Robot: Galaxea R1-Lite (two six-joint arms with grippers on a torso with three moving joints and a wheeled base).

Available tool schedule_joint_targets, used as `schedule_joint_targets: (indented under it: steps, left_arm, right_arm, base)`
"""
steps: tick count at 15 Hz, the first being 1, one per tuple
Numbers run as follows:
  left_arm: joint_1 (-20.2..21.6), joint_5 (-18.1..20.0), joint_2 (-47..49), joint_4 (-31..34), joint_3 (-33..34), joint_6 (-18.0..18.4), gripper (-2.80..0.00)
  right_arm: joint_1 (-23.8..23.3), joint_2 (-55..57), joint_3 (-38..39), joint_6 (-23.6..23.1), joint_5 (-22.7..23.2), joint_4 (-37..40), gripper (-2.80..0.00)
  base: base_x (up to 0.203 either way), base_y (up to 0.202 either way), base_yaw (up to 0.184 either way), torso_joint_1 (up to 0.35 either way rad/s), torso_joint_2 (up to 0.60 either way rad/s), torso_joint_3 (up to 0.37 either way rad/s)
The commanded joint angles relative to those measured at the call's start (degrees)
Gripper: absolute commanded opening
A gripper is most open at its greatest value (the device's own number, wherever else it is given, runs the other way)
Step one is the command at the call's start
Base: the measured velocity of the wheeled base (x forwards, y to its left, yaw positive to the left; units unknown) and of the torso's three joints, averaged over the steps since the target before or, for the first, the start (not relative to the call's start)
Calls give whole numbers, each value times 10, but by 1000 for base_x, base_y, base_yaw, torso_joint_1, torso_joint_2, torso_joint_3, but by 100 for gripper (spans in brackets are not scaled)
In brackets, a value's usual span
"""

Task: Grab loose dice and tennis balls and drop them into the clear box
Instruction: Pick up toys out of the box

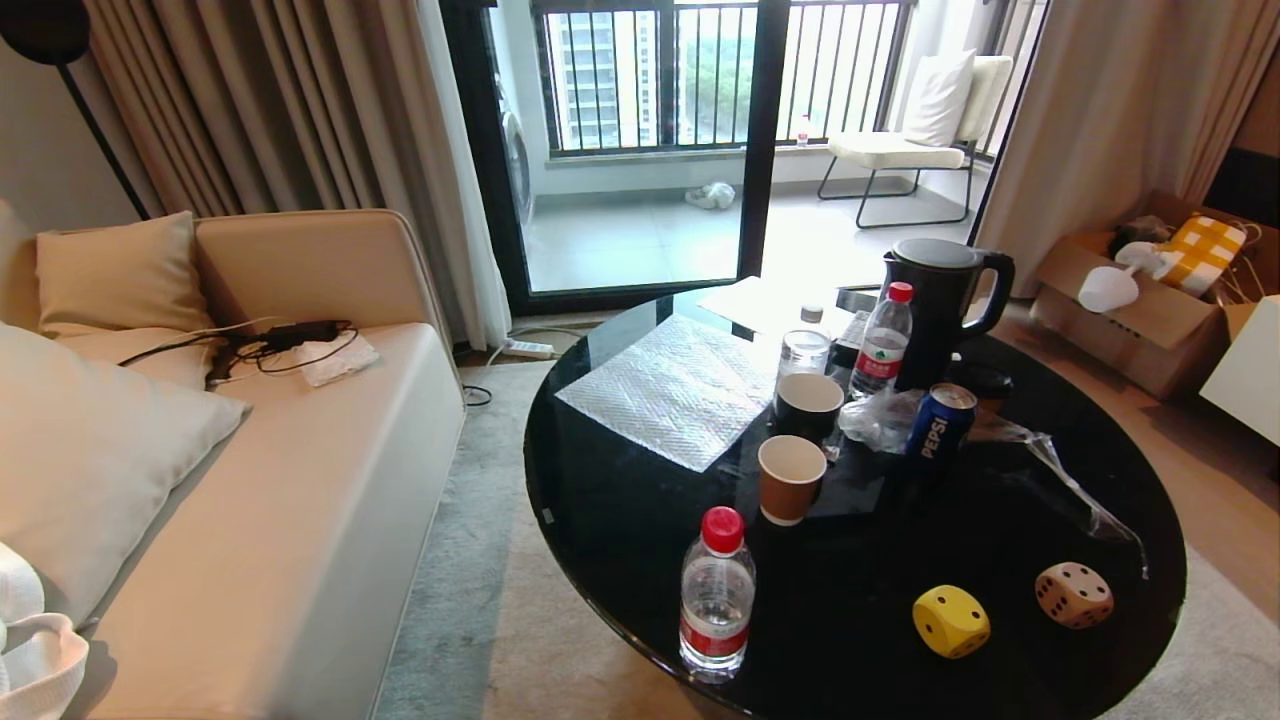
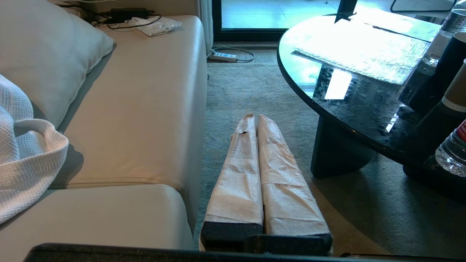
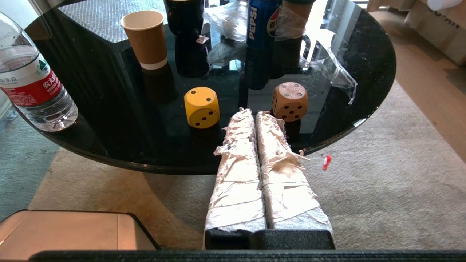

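I read both arms as held still, high above the level of the round glossy black table (image 1: 600, 520); neither shows in the head view. Right gripper (image 3: 255, 113): its two tape-wrapped fingers (image 3: 236, 153) are pressed together with nothing between them, tips pointing down toward the table's near edge. Below and past the tips and to one side sits the yellow rounded die with dark pips (image 3: 201, 107); below and past them on the other side, the tan rounded die with dark pips (image 3: 290, 100). Both rest on the tabletop, apart from each other and from the fingers. Farther beyond the fingers: a brown paper cup (image 3: 146, 39), a blue Pepsi can (image 3: 263, 22), crumpled clear plastic wrap (image 3: 327, 65), and off to the side a clear water bottle with a red label (image 3: 32, 83). Left gripper (image 2: 253, 117): fingers closed against each other, empty, held over grey carpet (image 2: 255, 87) between the beige sofa (image 2: 145, 102) and the table. I cannot find any clear box or tennis balls in view.
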State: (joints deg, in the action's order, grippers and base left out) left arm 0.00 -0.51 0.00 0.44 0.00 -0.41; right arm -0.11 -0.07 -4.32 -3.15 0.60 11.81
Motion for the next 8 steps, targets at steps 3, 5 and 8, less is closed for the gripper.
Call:
schedule_joint_targets:
  steps: [3, 5, 8]
  left_arm:
    - [0, 0, 0, 0, 0, 0, -280]
    - [0, 0, 0, 0, 0, 0, -280]
    - [0, 0, 0, 0, 0, 0, -280]
  right_arm:
    - [0, 1, -3, 11, -2, 2, -280]
    - [0, 7, -35, 16, -1, 7, -280]
    - [0, 98, -127, 31, 2, 39, -280]
  base:
    - [0, 0, 0, 0, 0, 0]
    - [0, 0, 0, 0, 0, 0]
    - [0, 0, 0, 0, 0, 0]
